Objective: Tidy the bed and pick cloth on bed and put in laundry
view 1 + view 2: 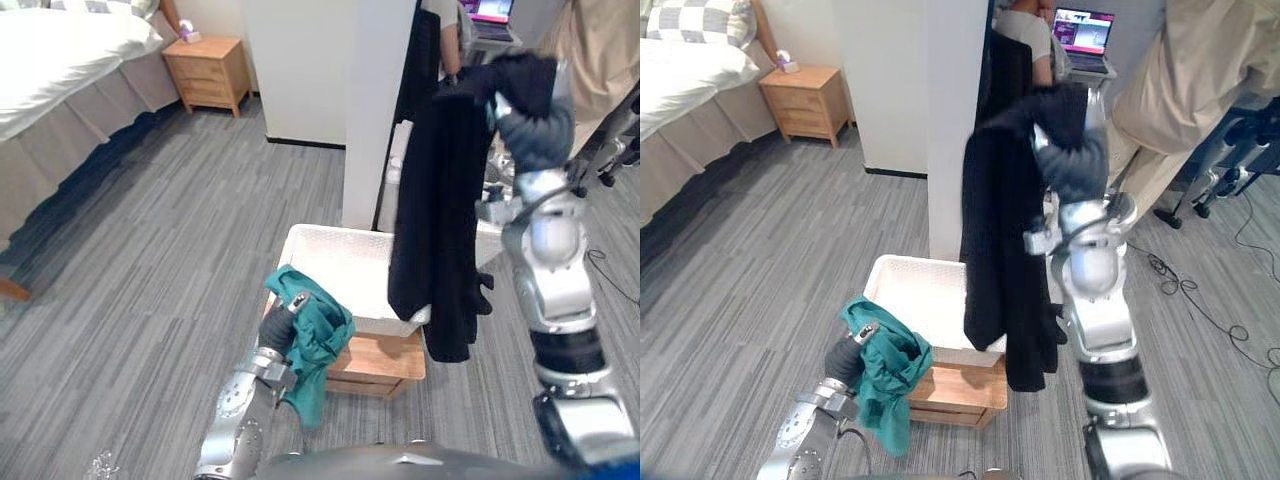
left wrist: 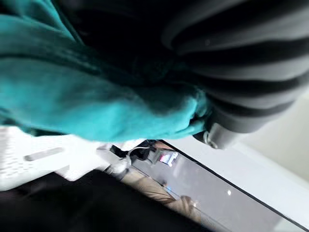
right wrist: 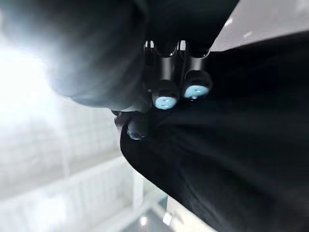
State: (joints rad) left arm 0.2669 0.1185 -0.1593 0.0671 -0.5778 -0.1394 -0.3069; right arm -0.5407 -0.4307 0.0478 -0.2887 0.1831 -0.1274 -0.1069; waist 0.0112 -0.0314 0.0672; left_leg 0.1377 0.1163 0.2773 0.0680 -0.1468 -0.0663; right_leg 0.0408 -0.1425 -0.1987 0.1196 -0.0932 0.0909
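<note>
Bed (image 1: 50, 55): far left, white bedding, well apart from the rest
Left hand (image 1: 277, 328): low, fingers closed on the teal cloth
Teal cloth (image 1: 322, 340): bunched over the left hand, one end hanging down, just beside the basket's near left corner
Basket (image 1: 345, 265): white, on a low wooden bench (image 1: 388, 362)
Black cloth (image 1: 440, 220): hanging long from the right hand, lower end at the basket's right edge
Right hand (image 1: 535, 130): raised high, fingers (image 3: 166, 99) curled into the black cloth
Person (image 1: 1180, 90): beige clothes, far right
</note>
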